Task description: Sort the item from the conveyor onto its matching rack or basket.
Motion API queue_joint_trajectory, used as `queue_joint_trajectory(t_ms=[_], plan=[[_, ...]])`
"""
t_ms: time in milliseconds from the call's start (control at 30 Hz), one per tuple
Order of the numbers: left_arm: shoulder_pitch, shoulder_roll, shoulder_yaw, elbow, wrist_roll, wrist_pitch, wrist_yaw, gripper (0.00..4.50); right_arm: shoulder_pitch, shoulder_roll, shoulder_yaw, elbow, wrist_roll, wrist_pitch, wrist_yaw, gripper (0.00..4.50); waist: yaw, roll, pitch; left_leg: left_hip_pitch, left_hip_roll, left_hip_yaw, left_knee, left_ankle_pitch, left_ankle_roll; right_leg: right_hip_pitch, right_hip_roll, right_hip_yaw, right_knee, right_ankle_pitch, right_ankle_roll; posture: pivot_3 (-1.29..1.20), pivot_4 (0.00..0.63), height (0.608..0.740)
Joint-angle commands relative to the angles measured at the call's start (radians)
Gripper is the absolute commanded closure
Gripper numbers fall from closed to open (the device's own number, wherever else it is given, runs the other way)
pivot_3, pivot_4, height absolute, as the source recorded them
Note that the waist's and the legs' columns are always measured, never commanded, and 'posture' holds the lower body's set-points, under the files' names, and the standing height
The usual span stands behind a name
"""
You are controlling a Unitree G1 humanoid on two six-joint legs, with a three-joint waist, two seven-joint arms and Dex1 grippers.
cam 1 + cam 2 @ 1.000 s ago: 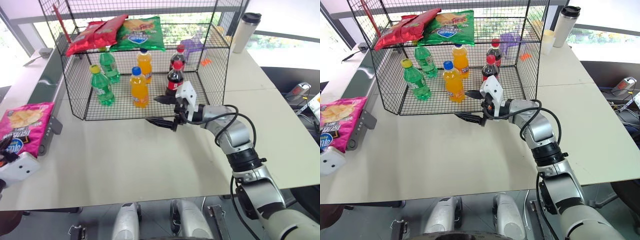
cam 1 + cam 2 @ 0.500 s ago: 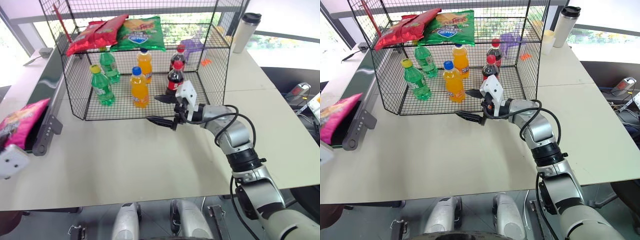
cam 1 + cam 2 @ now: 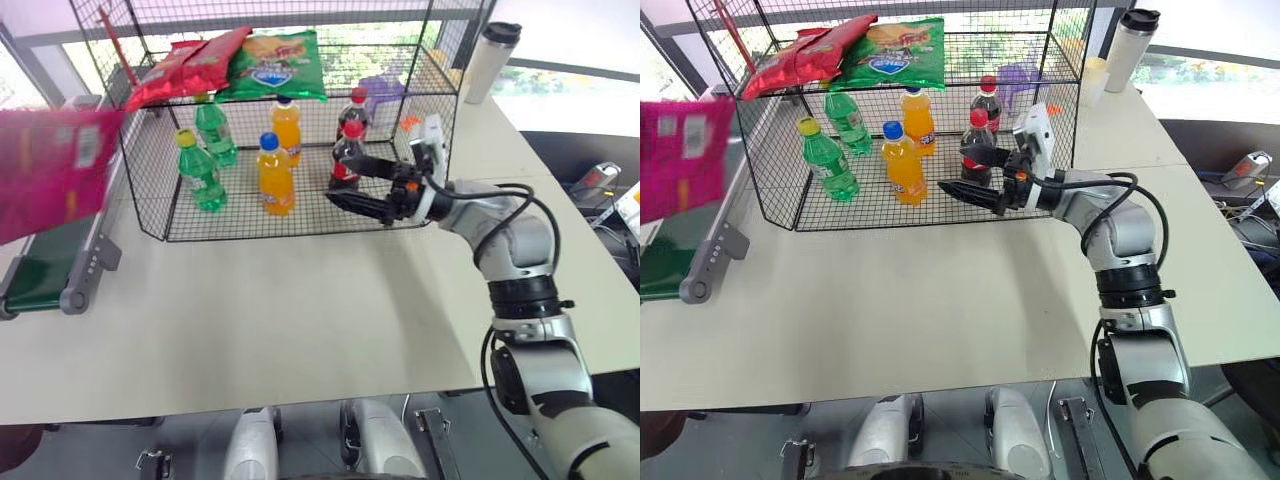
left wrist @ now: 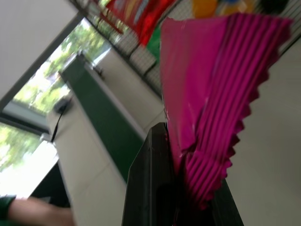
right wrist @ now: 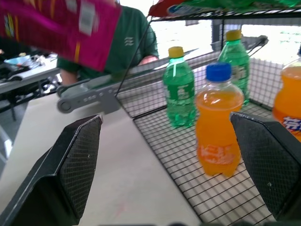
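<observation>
Pink bag (image 3: 50, 170) is up in the air at the far left, above the conveyor (image 3: 45, 265), clear of the belt. L fingers (image 4: 155, 188) pinch it by the crimped end seam, shut on the bag. It hangs w/ its barcode side toward the head cam; long axis looks roughly level, though blur makes that hard to fix.

Rack (image 3: 420, 130) stands on the bench (image 3: 300, 310), to the right of the bag and further back. Upper shelf carries red bags (image 3: 185, 65) and a green bag (image 3: 275, 62) at its left part; bottles on the wire floor: green (image 3: 200, 170), orange (image 3: 277, 175), cola (image 3: 345, 155).

R gripper (image 3: 362, 185) hovers at the rack's front right, near the cola bottles, fingers spread wide, nothing in them. It points left, toward the bag, but stays well apart from it.

Key relation: bag already sits in the L fingers, so L arm is the one to carry it to the R gripper. Judging by the other chip bags, the matching spot is the upper shelf, which lies right of and beyond the held bag, at about its height. Next move prob needs the bag swung right in front of the rack to the open R gripper, for a handover. R arm is nearer the rack's right side, free to take the bag in the handover.

A person in a green top (image 5: 134, 40) stands behind the conveyor.
</observation>
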Motion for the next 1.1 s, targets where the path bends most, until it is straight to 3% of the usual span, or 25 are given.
queue_joint_trajectory(t_ms=[33,200,300,567,967,1033,1100], plan=[[-0.13,0.039,-0.084,0.041,-0.207,0.105,0.061,4.48,0.015,-0.015,-0.022,-0.098,0.041,0.028,-0.001,0.0,-0.001,0.002,0.0,0.001,-0.001,0.001,0.0,0.0,0.0,0.001,-0.001,0.001,0.0,0.0,0.0,0.0,0.15,0.74],[-0.381,-0.035,-0.348,0.056,-0.525,0.046,0.259,4.48,0.013,0.016,-0.04,-0.106,0.044,0.017,-0.045,0.0,-0.001,0.003,0.001,0.002,0.0,-0.001,0.001,0.0,0.0,0.002,0.0,0.001,0.002,0.0,0.0,0.0,0.15,0.74],[-0.518,-0.11,-0.504,0.067,-0.614,-0.002,0.339,4.48,-0.006,0.033,-0.054,-0.094,0.06,0.016,-0.054,0.0,0.002,0.003,0.001,0.002,0.0,-0.002,0.003,0.0,0.0,0.003,0.001,0.001,0.003,0.0,0.0,0.0,0.15,0.74],[-0.703,-0.258,-0.815,0.091,-0.546,-0.133,0.296,4.48,-0.113,0.076,-0.075,-0.007,0.11,0.006,-0.015,0.0,0.004,0.002,0.001,0.002,-0.001,-0.002,0.004,0.0,0.0,0.003,0.001,0.001,0.003,0.0,0.001,0.0,0.15,0.74],[-0.793,-0.306,-0.962,0.129,-0.461,-0.172,0.168,4.48,-0.189,0.054,-0.083,0.018,0.22,0.113,0.111,0.0,0.004,0.002,0.001,0.001,-0.001,-0.002,0.004,0.001,0.0,0.003,0.001,0.001,0.003,0.0,0.001,0.0,0.15,0.74],[-0.805,-0.316,-0.981,0.133,-0.452,-0.171,0.152,4.5,-0.187,0.06,-0.063,0.016,0.21,0.11,0.127,0.56,0.004,0.002,0.001,0.001,-0.001,-0.002,0.004,0.001,0.0,0.003,0.001,0.001,0.003,0.0,0.001,0.0,0.15,0.74],[-0.808,-0.319,-1.008,0.14,-0.427,-0.18,0.125,4.5,-0.183,0.054,-0.041,0.013,0.204,0.112,0.157,1.43,0.004,0.002,0.001,0.001,-0.001,-0.002,0.004,0.001,0.0,0.003,0.001,0.001,0.003,0.0,0.001,0.0,0.15,0.74]])
